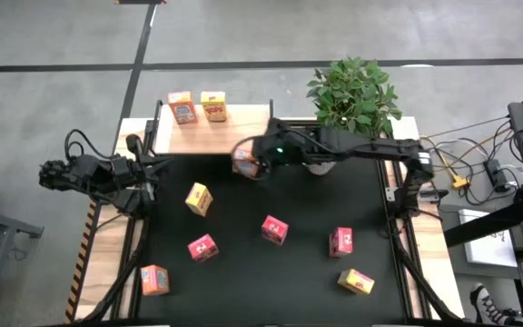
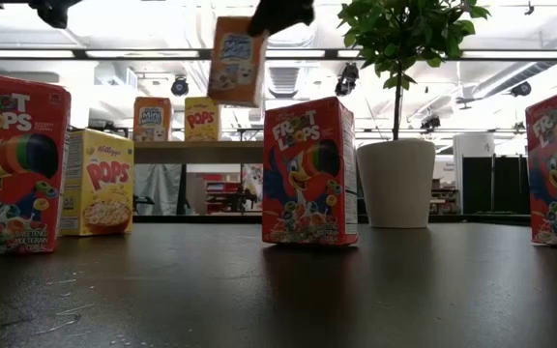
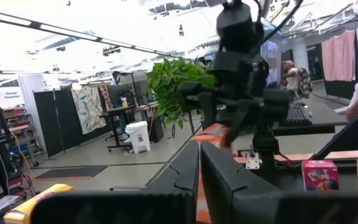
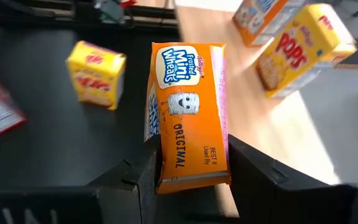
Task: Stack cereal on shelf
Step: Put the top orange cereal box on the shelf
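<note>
Nearest the right wrist camera, the right gripper (image 4: 191, 171) pinches an orange cardboard Mini-Wheats cereal box (image 4: 188, 112) between both fingers, lifted above the black tabletop just beside the light wooden shelf board (image 4: 272, 118). The left gripper (image 1: 143, 182) waits at the table's left edge, fingers pressed nearly together.

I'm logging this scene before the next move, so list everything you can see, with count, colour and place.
Shelf: one, light wood, table's far edge.
Orange cereal boxes: three; one on shelf, one on mat, one held.
Yellow cereal boxes: three; one on shelf, two on mat.
Red cereal boxes: three, on mat.
Plant: one, green, white pot, beside shelf.
Mat: one, black, tabletop.
Left arm's fingers: dark, table's left edge, empty.
Right arm's fingers: dark, clamping an orange box before the shelf.
</note>
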Controlling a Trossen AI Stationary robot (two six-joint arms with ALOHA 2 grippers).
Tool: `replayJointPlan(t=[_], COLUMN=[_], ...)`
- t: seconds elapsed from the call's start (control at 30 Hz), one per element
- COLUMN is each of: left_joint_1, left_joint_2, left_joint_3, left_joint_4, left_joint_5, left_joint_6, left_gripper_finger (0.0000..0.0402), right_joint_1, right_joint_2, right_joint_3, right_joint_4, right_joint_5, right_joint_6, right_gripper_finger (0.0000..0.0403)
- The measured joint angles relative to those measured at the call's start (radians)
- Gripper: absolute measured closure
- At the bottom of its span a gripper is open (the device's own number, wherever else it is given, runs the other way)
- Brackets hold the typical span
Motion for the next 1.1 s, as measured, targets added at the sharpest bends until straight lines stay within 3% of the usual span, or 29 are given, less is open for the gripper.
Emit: replayJointPlan(t=[0.57,1.1], left_joint_1=[0.0,0.0], left_joint_2=[-0.01,-0.01], left_joint_3=[0.0,0.0], left_joint_4=[-0.009,-0.009], left_joint_5=[0.002,0.002], left_joint_6=[0.0,0.003], left_gripper_finger=[0.0402,0.0402], right_joint_1=[-0.144,-0.191], right_joint_2=[0.325,0.351], right_joint_3=[0.343,0.36], right_joint_4=[-0.002,0.026], right_joint_5=[0.003,-0.055], right_joint_6=[-0.14,-0.166], right_gripper_finger=[0.0253,0.0244])
